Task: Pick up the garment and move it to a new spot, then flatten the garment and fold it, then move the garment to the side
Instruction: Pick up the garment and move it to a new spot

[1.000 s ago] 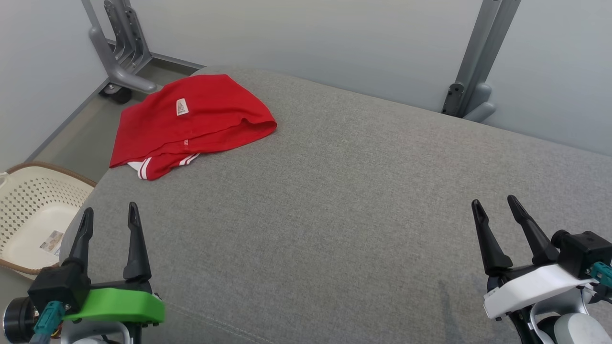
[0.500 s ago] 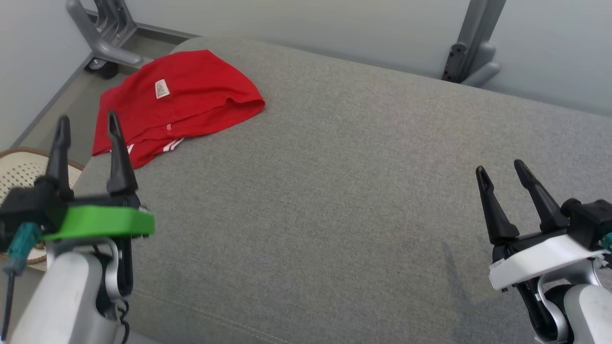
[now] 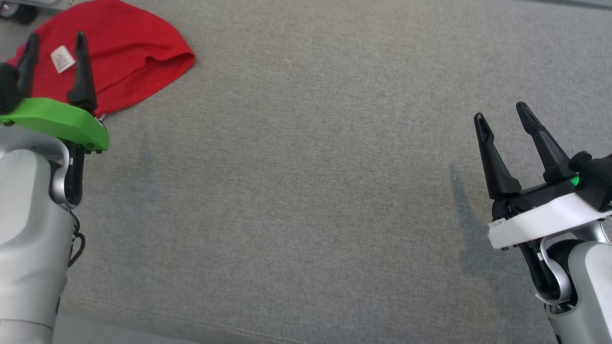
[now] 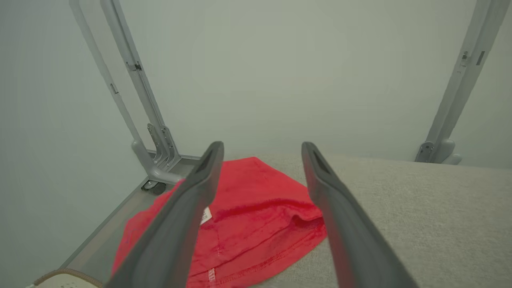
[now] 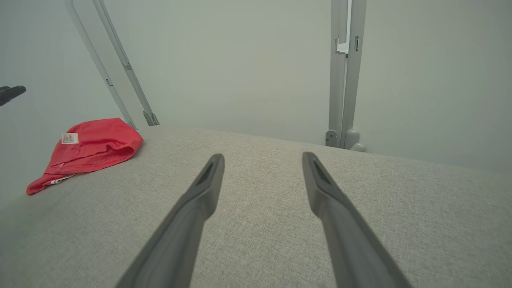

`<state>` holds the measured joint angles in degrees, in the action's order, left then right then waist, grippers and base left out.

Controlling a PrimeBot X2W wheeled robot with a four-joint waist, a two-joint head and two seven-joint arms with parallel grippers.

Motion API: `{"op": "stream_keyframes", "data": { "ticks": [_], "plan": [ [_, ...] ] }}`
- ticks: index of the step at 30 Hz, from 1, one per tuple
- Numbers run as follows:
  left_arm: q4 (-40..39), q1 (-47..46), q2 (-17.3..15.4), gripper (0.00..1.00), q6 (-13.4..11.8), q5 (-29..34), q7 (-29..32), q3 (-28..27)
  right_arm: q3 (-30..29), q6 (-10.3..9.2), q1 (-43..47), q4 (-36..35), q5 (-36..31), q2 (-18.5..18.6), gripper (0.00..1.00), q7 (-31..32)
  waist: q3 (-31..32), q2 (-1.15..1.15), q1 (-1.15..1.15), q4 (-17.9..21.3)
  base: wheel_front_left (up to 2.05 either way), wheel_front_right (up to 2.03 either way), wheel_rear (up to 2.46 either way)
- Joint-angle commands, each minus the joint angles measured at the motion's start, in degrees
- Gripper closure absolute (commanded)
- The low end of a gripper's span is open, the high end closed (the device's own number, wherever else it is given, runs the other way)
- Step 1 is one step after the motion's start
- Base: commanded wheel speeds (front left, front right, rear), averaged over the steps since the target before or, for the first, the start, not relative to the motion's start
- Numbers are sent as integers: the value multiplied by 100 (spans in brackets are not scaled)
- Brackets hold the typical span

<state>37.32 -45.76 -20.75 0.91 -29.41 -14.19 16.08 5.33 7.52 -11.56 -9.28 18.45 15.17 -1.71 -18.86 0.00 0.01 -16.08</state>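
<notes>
The garment (image 3: 129,52) is a red piece with a white label, lying crumpled at the far left corner of the grey fabric surface (image 3: 306,191). It also lies ahead in the left wrist view (image 4: 256,216) and at the left of the right wrist view (image 5: 92,150). My left gripper (image 3: 55,36) is open, raised in front of the garment, its fingers overlapping it in the head view without holding it. My right gripper (image 3: 499,112) is open over bare fabric at the right, far from the garment.
Grey metal frame legs stand behind the surface at the back left (image 4: 156,152) and back right (image 5: 344,80), against a pale wall. A basket rim (image 4: 68,276) shows beside the surface's left edge. The near seam (image 3: 191,320) runs along the bottom.
The head camera has tilted down, so the whole scene slid up and left. My left arm has reached forward toward the garment. The right gripper has shifted little.
</notes>
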Motion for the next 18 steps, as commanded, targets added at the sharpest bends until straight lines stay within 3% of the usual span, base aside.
{"op": "stream_keyframes", "data": {
  "ticks": [1, 8, 15, 16, 17, 18],
  "plan": [
    [280, -202, 4, 0, 110, -95, 44, -1, 20, -6, -133, -11, 10, 33, 0, -54, -722, 0, -1, 641, 0, 0, 0],
    [1939, -881, -9, 0, 496, -268, 316, 79, 176, -7, -420, 13, 71, 84, 0, -144, -1203, 0, -1, 991, 0, 0, 0],
    [2898, -1218, -66, 0, 615, -456, 597, 144, 220, -7, -553, 29, 114, 120, 0, -214, -1444, 0, -1, 1189, 0, 0, 0],
    [2967, -1247, -69, 18, 617, -464, 566, 154, 215, -6, -553, 33, 113, 126, 0, -221, -1455, 0, -1, 1193, 0, 0, 0],
    [3034, -1256, -66, 59, 629, -474, 537, 172, 208, -6, -555, 37, 110, 130, 0, -233, -1462, 0, -1, 1196, 0, 0, 0],
    [3081, -1250, -55, 84, 638, -487, 476, 181, 204, -7, -556, 42, 108, 130, 0, -243, -1466, 0, -1, 1199, 0, 0, 0]
  ]
}}
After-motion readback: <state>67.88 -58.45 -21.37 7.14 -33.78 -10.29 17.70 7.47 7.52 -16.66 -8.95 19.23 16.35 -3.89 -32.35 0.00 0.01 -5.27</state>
